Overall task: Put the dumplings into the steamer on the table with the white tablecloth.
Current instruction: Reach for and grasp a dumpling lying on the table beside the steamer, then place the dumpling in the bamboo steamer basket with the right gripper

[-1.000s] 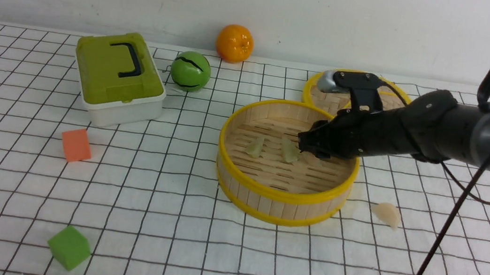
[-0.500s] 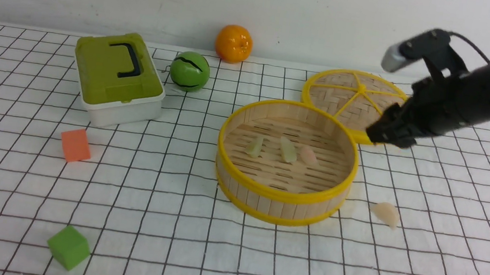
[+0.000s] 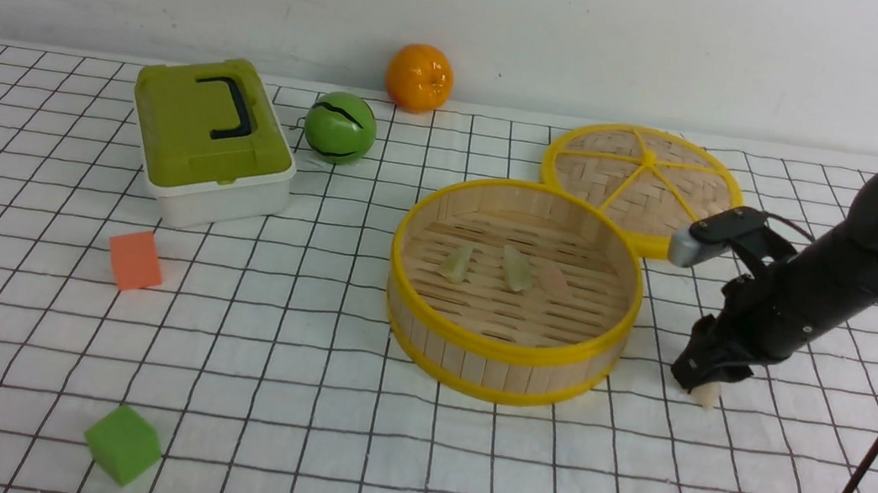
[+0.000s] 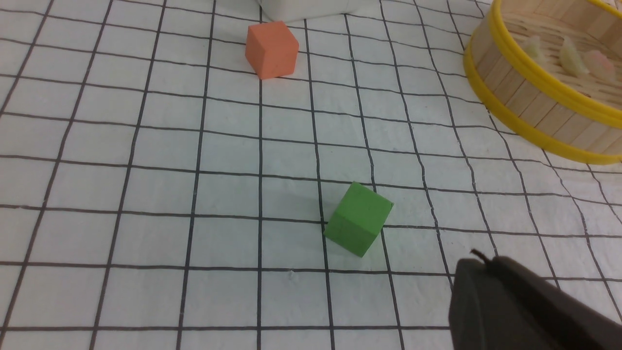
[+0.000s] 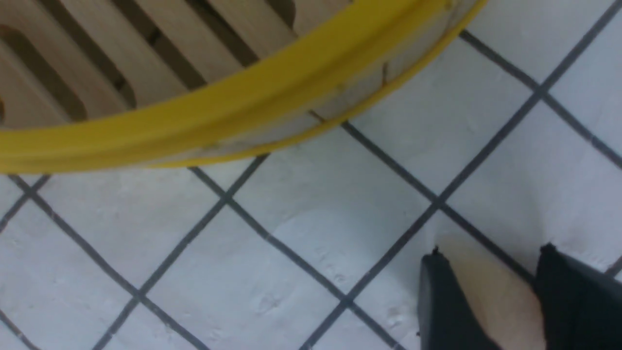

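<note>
**Count: 3 in, 1 out**

4 small translucent crescent dumplings in total. 3 lie inside the round shallow bamboo steamer (image 3: 504, 361), which has a slatted floor and 2 yellow plastic rims. They sit in a row, apart from each other:
- 1 pale green dumpling (image 3: 455, 263) toward the steamer's left side
- a 2nd pale green dumpling (image 3: 517, 269) at mid-floor
- 1 pinkish-white dumpling (image 3: 556, 279) just right of that

The fourth dumpling (image 3: 709, 394), also pinkish-white, lies outside on the cloth. It is near the steamer's right wall, not touching it.

The right gripper (image 3: 702, 385) is down on that fourth dumpling. Its 2 black fingers (image 5: 449, 306) stand one on each side, and the piece fills the gap between them, resting on the cloth. Can't tell if the jaws are squeezing it or only bracketing it. The left gripper (image 4: 486, 277) is closed, raised over the cloth well to the front-left of the steamer, near the green cube.

Other things, placed from the steamer:
- 1 flat round woven lid (image 3: 643, 176) with yellow spokes, just behind-right
- 1 white box with olive-green lid and black handle (image 3: 207, 135), behind-left
- 1 green ball with black stripes (image 3: 341, 127), behind-left, between box and steamer
- 1 orange fruit (image 3: 420, 77), further behind, by the white wall
- 1 orange foam cube (image 3: 136, 259), left
- 1 green foam cube (image 3: 123, 443), front-left

Everything sits on 1 table under a white tablecloth (image 3: 300, 398) with a thin black grid.
</note>
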Robot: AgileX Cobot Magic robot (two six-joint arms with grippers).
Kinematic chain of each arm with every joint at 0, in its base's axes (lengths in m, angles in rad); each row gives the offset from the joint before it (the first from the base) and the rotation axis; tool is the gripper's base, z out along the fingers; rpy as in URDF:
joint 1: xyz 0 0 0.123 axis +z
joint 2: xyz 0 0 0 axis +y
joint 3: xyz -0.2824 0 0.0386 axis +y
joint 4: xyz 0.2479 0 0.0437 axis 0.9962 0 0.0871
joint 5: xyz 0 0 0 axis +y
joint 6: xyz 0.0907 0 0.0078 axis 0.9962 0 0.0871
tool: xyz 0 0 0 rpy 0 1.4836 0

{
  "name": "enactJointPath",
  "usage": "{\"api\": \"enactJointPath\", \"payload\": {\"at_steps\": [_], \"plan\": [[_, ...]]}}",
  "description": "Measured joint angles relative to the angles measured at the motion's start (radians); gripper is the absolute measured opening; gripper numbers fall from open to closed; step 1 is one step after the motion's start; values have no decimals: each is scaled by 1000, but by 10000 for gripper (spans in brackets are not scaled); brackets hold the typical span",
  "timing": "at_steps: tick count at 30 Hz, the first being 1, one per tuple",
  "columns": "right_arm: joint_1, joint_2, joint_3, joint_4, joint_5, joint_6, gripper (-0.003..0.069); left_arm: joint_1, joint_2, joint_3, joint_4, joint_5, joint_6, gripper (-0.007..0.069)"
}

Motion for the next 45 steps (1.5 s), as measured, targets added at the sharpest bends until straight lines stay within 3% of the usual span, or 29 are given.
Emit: {"api": "enactJointPath", "payload": {"at_steps": [3, 10, 13, 16, 21, 25, 29, 34, 37, 39, 45], "plan": [[0, -1, -1, -2, 26, 0, 189, 0, 0, 0, 2, 0, 0, -11], [0, -58, -64, -19, 162, 49, 178, 0, 0, 0, 5, 0, 0, -8], [7, -107, -149, 52, 177, 118, 176, 0, 0, 0, 5, 0, 0, -5], [40, -132, -208, 202, 139, 123, 176, 0, 0, 0, 7, 0, 0, -3], [123, -94, -215, 277, 7, -22, 174, 0, 0, 0, 9, 0, 0, -1], [168, -5, -215, 256, -71, -108, 174, 0, 0, 0, 10, 0, -1, 0], [169, 25, -213, 236, -98, -105, 174, 0, 0, 0, 10, -1, -1, 0], [169, 33, -212, 214, -130, -55, 238, 0, 0, 0, 20, -1, -1, 3], [169, 33, -212, 174, -134, -27, 339, 0, 0, 0, 21, -1, -1, 6], [169, 28, -212, 157, -118, -2, 365, 0, 0, 0, 21, -1, -1, 6], [168, -74, -212, 49, -44, 127, 333, 0, 0, 0, 23, -1, -3, 7]]}}
